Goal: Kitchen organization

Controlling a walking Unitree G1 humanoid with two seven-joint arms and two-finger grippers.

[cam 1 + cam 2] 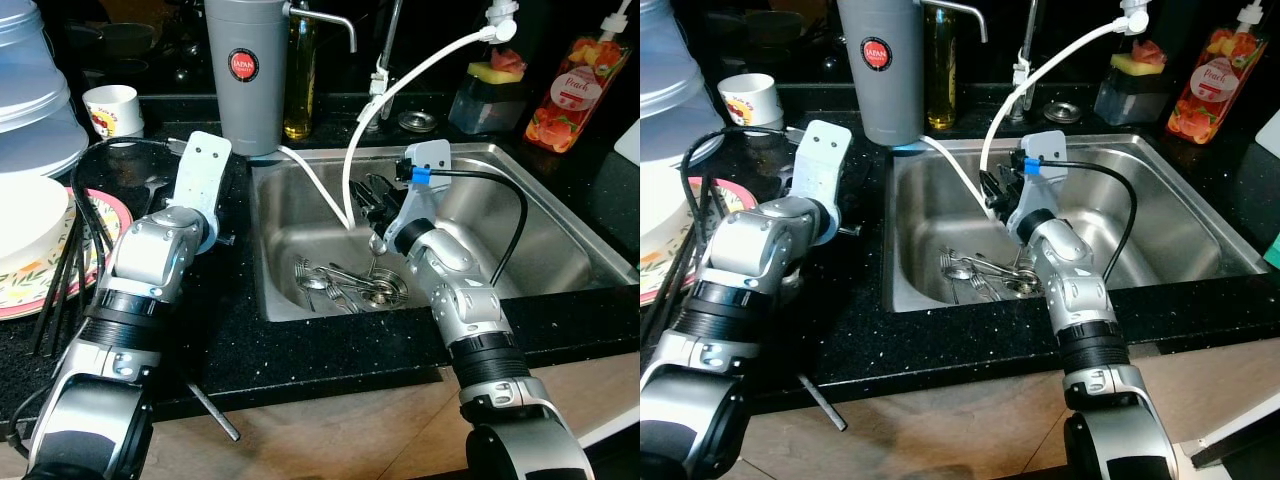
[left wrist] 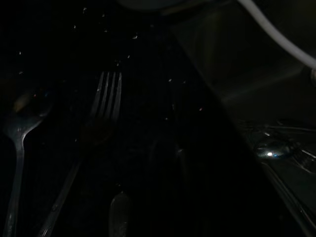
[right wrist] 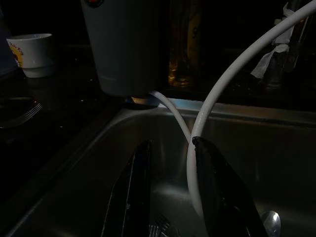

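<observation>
Several forks and spoons lie in a pile [image 1: 345, 285] at the bottom of the steel sink [image 1: 560, 250]. My right gripper [image 3: 172, 144] hangs over the sink's left half, above the pile, with its black fingers [image 3: 224, 197] apart and nothing between them. A white hose [image 1: 420, 70] runs down just beside one finger, and a spoon bowl [image 1: 376, 243] shows close under the wrist. My left gripper [image 1: 205, 190] hovers over the black counter left of the sink. The dark left wrist view makes out a fork [image 2: 106, 98] and a spoon [image 2: 22, 123] lying there.
A tall grey water filter and an oil bottle [image 1: 300, 80] stand behind the sink's left corner. A cup [image 1: 112, 108], stacked plates [image 1: 30, 240] and black sticks [image 1: 70, 270] occupy the left counter. A soap bottle [image 1: 575, 90] and a sponge holder [image 1: 490, 95] stand at the back right.
</observation>
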